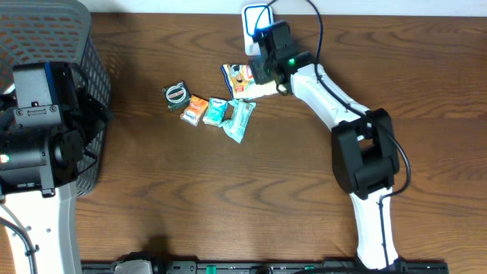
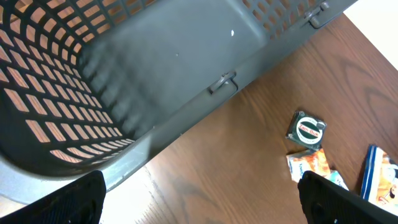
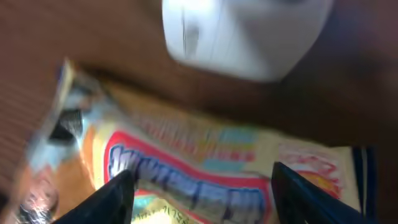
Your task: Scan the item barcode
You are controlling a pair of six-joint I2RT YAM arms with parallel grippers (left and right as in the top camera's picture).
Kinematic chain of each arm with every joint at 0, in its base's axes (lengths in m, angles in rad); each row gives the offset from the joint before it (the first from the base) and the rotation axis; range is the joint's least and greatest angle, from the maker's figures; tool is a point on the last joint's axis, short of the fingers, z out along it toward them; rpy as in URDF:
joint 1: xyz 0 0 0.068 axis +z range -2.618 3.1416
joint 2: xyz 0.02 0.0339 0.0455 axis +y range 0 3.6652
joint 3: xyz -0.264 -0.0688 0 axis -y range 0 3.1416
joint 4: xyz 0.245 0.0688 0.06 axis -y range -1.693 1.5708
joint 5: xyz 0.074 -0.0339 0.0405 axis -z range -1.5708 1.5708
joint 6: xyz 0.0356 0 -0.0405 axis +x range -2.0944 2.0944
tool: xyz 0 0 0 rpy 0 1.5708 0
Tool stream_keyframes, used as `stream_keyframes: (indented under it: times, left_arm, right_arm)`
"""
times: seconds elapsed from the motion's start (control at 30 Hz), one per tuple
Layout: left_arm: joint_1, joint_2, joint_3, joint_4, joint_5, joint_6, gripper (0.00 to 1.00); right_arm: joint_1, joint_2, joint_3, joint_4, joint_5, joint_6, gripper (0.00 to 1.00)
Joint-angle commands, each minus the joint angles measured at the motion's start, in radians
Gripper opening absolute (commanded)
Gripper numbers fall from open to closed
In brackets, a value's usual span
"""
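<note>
Hovering at top centre of the overhead view, my right gripper [image 1: 263, 68] has its fingers parted above the yellow snack packet [image 1: 239, 79], gripping nothing. The packet lies just below the white scanner [image 1: 256, 21]. At far left my left gripper [image 2: 205, 202] gapes wide, empty, near the basket [image 2: 155, 81]. I cannot see the barcode; I judge it must squarely face the scanner. Counted: one scanner, one basket, this packet, one square black packet, one orange packet [image 1: 196, 110], two teal packets [image 1: 216, 113].
</note>
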Motion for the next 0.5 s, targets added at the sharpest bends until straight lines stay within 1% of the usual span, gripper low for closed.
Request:
stream_keyframes:
  times: [0.0,0.13,0.2,0.23,0.27,0.3,0.37,0.47]
  left_arm:
    - [0.005,0.001,-0.005,-0.003,-0.010,-0.016,0.98]
    - [0.005,0.001,-0.005,-0.003,-0.010,-0.016,0.98]
    - [0.005,0.001,-0.005,-0.003,-0.010,-0.016,0.98]
    - [0.005,0.001,-0.005,-0.003,-0.010,-0.016,0.98]
    - [0.005,0.001,-0.005,-0.003,-0.010,-0.016,0.98]
    - [0.005,0.001,-0.005,-0.003,-0.010,-0.016,0.98]
    - [0.005,0.001,-0.005,-0.003,-0.010,-0.016,0.97]
    - [0.005,0.001,-0.005,-0.003,-0.010,-0.016,0.98]
  right_arm:
    - [-0.006,0.001,0.005,-0.100,-0.008,-0.026,0.65]
    - [0.003,-0.073,0.005,-0.334,-0.008,-0.026,0.61]
    - [0.006,-0.118,0.005,-0.431,-0.008,-0.026,0.61]
    - [0.008,-0.154,0.005,-0.485,-0.007,-0.026,0.68]
    - [0.008,-0.172,0.005,-0.502,-0.008,-0.025,0.79]
    - [0.008,-0.206,0.005,-0.516,-0.008,-0.021,0.82]
    - [0.008,-0.245,0.005,-0.500,-0.007,-0.002,0.84]
    - [0.008,-0.258,0.005,-0.452,-0.008,-0.003,0.86]
